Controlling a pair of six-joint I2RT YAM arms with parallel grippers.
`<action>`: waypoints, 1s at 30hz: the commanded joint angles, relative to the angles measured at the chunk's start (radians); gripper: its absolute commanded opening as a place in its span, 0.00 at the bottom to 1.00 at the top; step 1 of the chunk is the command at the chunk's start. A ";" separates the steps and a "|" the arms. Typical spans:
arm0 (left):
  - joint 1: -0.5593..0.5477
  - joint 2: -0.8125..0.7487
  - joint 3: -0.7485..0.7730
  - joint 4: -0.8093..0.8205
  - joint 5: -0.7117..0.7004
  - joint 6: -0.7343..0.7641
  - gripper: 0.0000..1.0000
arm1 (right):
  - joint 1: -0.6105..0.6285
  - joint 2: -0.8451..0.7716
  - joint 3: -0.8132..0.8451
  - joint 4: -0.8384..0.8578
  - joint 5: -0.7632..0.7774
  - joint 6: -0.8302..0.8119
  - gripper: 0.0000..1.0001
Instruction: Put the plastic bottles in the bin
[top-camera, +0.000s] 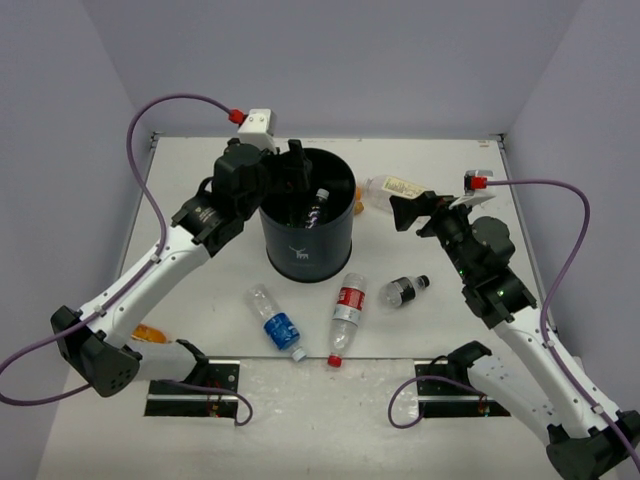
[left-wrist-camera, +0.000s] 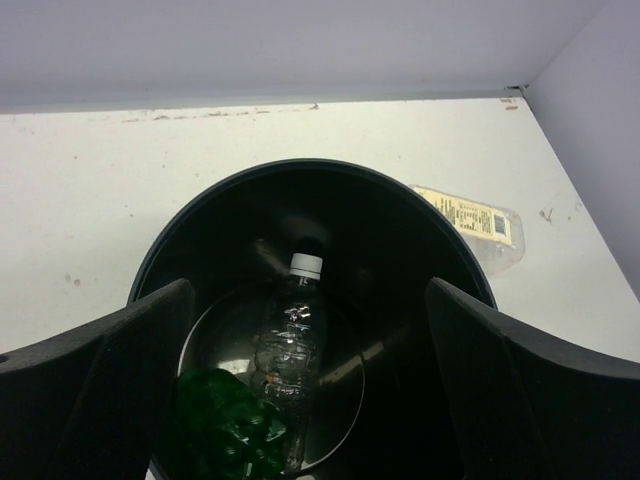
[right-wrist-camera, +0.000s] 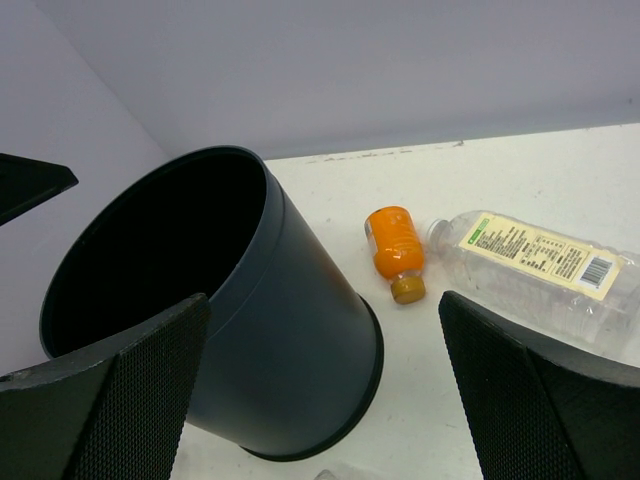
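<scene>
While left fingers and right fingers stand apart, one bin holds one clear bottle and one green bottle.

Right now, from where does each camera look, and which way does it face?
Top external: above and behind the arms, looking down on the table; both arms show.
Left wrist: above the bin, looking down at a clear bottle and a green bottle inside; left gripper open.
Right wrist: high beside the bin, facing the back wall, an orange bottle and a cream-labelled bottle; right gripper open.
Shared: all show the bin and cream-labelled bottle.
</scene>
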 joint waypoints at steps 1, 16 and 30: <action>-0.005 -0.047 0.028 -0.020 -0.080 -0.033 1.00 | -0.002 -0.004 0.004 0.011 0.023 0.012 0.99; 0.349 -0.163 -0.117 -1.029 -0.535 -1.025 1.00 | -0.004 0.028 0.032 0.011 -0.029 0.019 0.99; 0.848 -0.216 -0.470 -0.931 -0.395 -1.091 1.00 | -0.011 0.079 0.034 0.029 -0.086 0.046 0.99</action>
